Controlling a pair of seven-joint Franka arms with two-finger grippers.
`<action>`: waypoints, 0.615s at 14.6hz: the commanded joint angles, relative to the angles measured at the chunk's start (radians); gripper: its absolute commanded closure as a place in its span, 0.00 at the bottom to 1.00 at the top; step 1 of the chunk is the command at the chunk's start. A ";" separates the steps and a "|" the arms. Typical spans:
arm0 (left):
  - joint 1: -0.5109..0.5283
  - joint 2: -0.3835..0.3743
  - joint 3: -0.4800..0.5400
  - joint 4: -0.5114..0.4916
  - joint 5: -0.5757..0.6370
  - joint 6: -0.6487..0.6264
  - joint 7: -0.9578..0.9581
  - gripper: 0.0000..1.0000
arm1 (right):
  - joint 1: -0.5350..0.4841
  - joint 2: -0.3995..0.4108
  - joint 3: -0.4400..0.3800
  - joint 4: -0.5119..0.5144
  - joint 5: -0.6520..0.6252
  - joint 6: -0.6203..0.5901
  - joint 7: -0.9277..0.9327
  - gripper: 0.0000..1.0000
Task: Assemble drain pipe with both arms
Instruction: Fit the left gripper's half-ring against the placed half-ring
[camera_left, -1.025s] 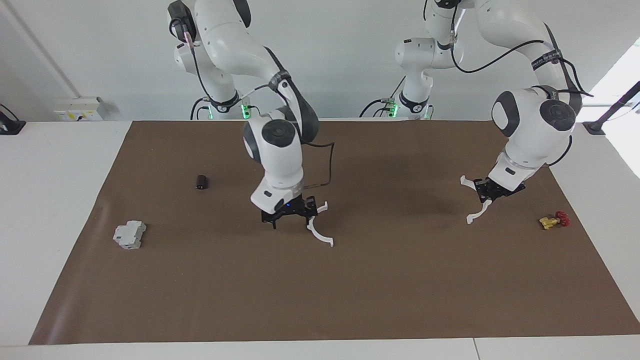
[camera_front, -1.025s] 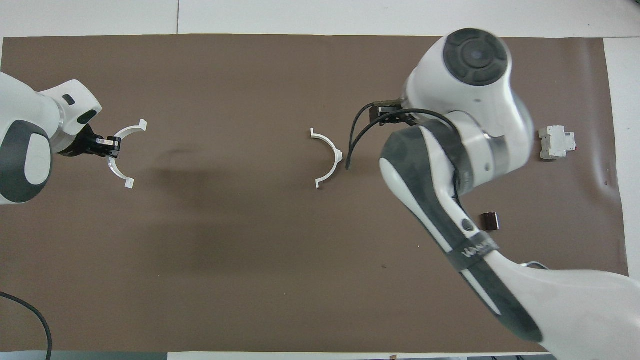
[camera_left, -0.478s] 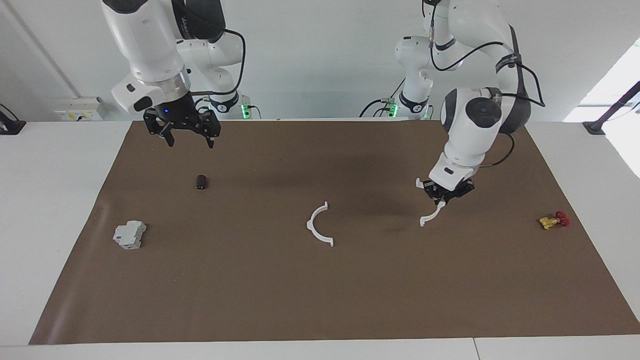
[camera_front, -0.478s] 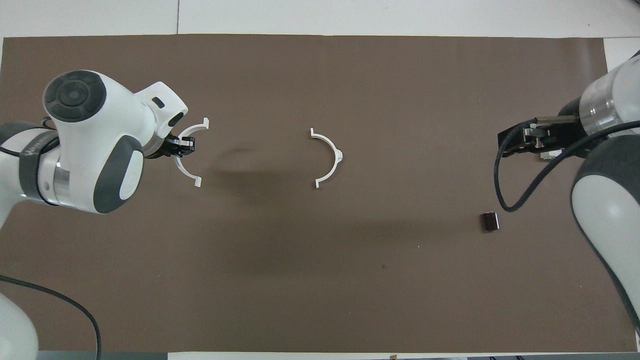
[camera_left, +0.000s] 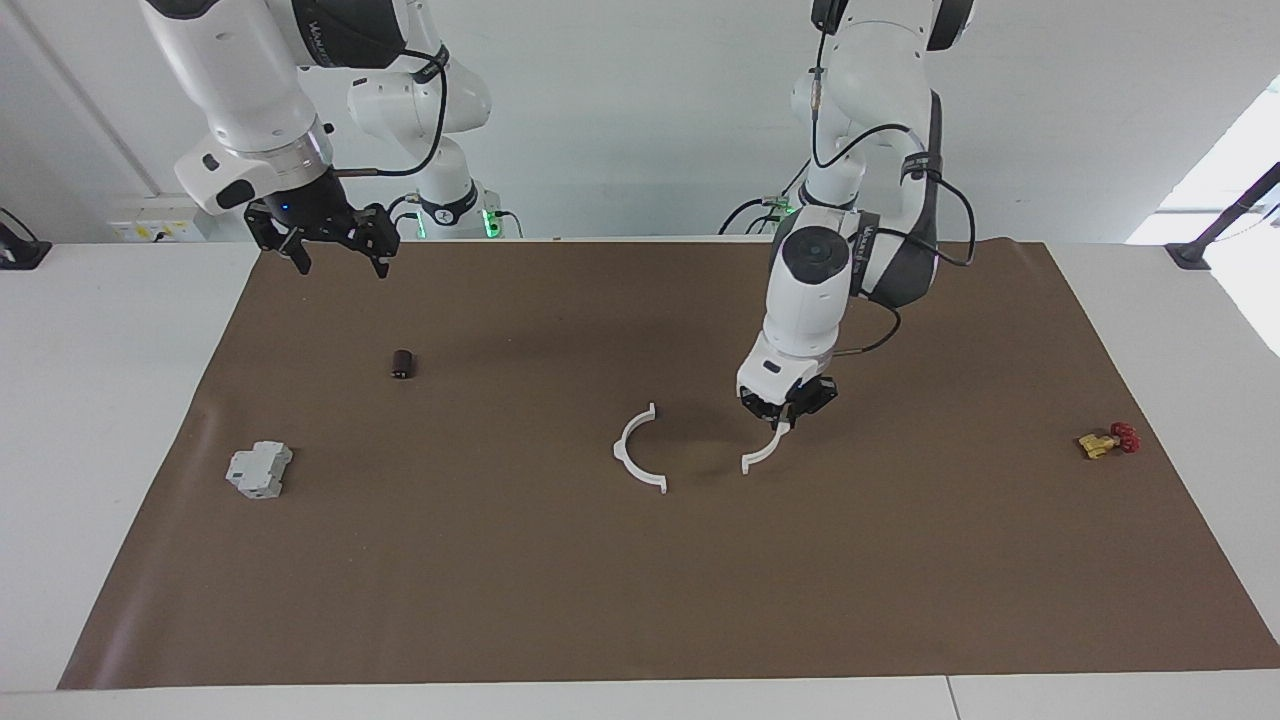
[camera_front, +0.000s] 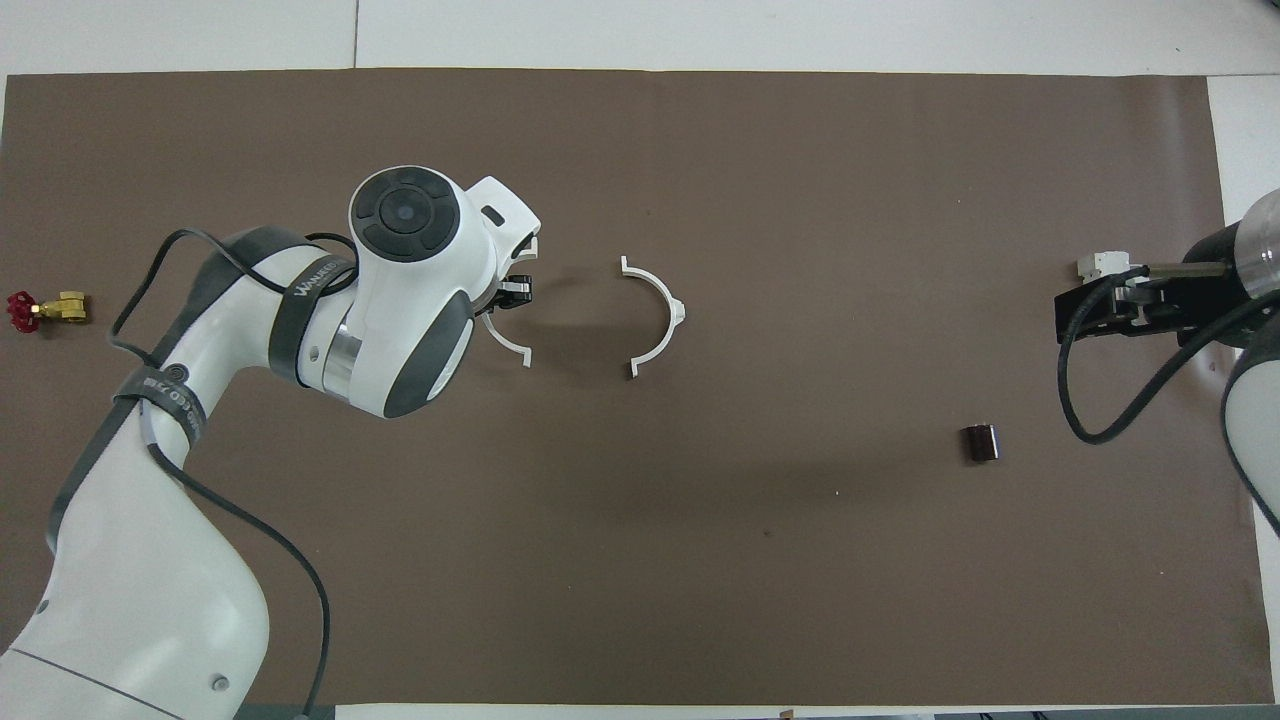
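Note:
One white half-ring (camera_left: 634, 456) of the drain pipe lies flat on the brown mat near the middle; it also shows in the overhead view (camera_front: 662, 315). My left gripper (camera_left: 787, 415) is shut on the second white half-ring (camera_left: 762, 458) and holds it low over the mat beside the lying one, a short gap apart, open sides facing each other. In the overhead view the left gripper (camera_front: 520, 290) and its half-ring (camera_front: 508, 345) are partly covered by the wrist. My right gripper (camera_left: 340, 260) is open, empty and raised over the right arm's end of the mat; it shows in the overhead view too (camera_front: 1100, 310).
A grey boxy block (camera_left: 260, 470) sits toward the right arm's end, a small dark cylinder (camera_left: 403, 363) nearer to the robots than it. A yellow-and-red valve (camera_left: 1105, 440) lies toward the left arm's end. The brown mat (camera_left: 640, 600) covers the table.
My left gripper has carried its half-ring from the left arm's end to just beside the lying half-ring. My right gripper left that half-ring on the mat, rose and moved toward the right arm's end.

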 joint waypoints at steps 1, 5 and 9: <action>-0.035 0.083 0.015 0.072 0.016 0.013 -0.044 1.00 | -0.027 -0.032 0.007 -0.032 -0.005 -0.012 -0.051 0.00; -0.056 0.122 0.012 0.109 0.001 0.059 -0.095 1.00 | -0.032 -0.019 0.005 -0.024 -0.005 -0.003 -0.051 0.00; -0.090 0.120 0.009 0.069 -0.001 0.117 -0.095 1.00 | -0.043 -0.028 -0.035 -0.018 -0.004 -0.009 -0.076 0.00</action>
